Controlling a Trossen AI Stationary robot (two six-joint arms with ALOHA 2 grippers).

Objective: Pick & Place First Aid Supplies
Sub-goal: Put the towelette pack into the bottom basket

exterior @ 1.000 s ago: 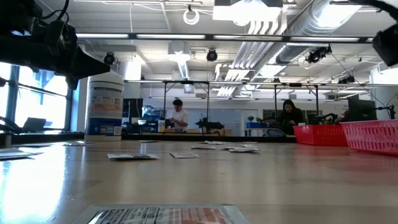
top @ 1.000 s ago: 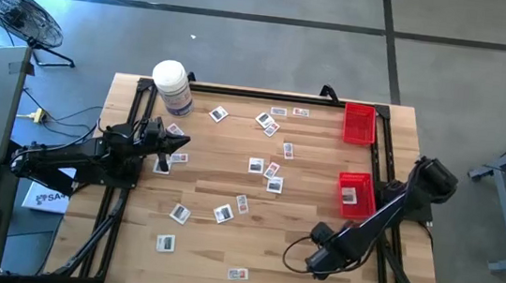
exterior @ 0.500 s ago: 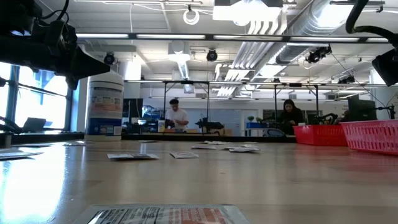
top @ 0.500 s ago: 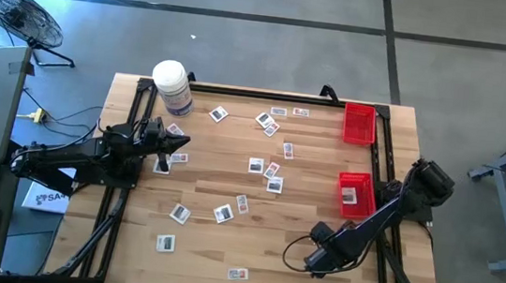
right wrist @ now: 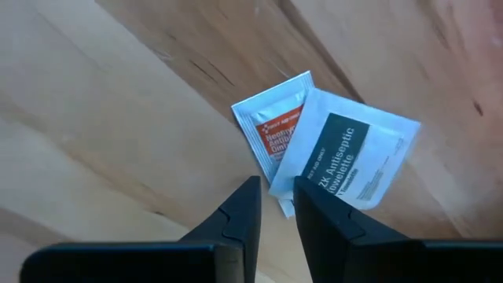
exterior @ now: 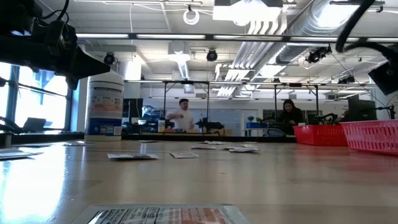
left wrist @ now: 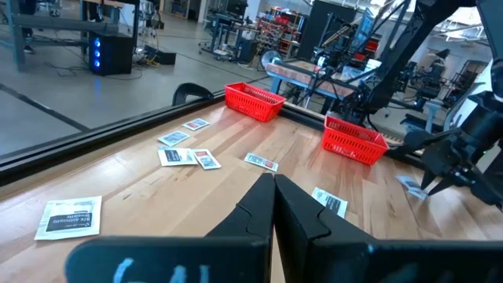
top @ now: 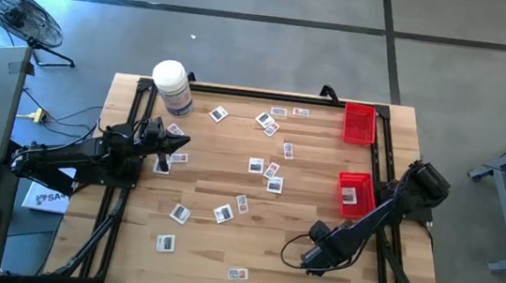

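Small white first aid packets [top: 273, 177] lie scattered flat across the wooden table [top: 302, 213]. My right gripper [right wrist: 275, 196] points down near the table's near right part [top: 311, 261], open by a narrow gap. Right below it lie two overlapping packets. One has orange print [right wrist: 271, 130], and one with dark print [right wrist: 350, 161] lies partly on top of it. Their near corner reaches toward the gap between the fingers. My left gripper [left wrist: 273, 189] is shut on nothing and points level over the table's left side [top: 177, 143].
Two red baskets stand along the right edge, one far [top: 358, 124] and one in the middle [top: 354, 192] with a packet inside. A big white jar [top: 172, 86] stands at the far left corner. Bare wood lies between the packets near the front edge.
My right gripper has sunk toward the table and shifted slightly toward its left edge, still pointing down. The packets on the table lie where they were.
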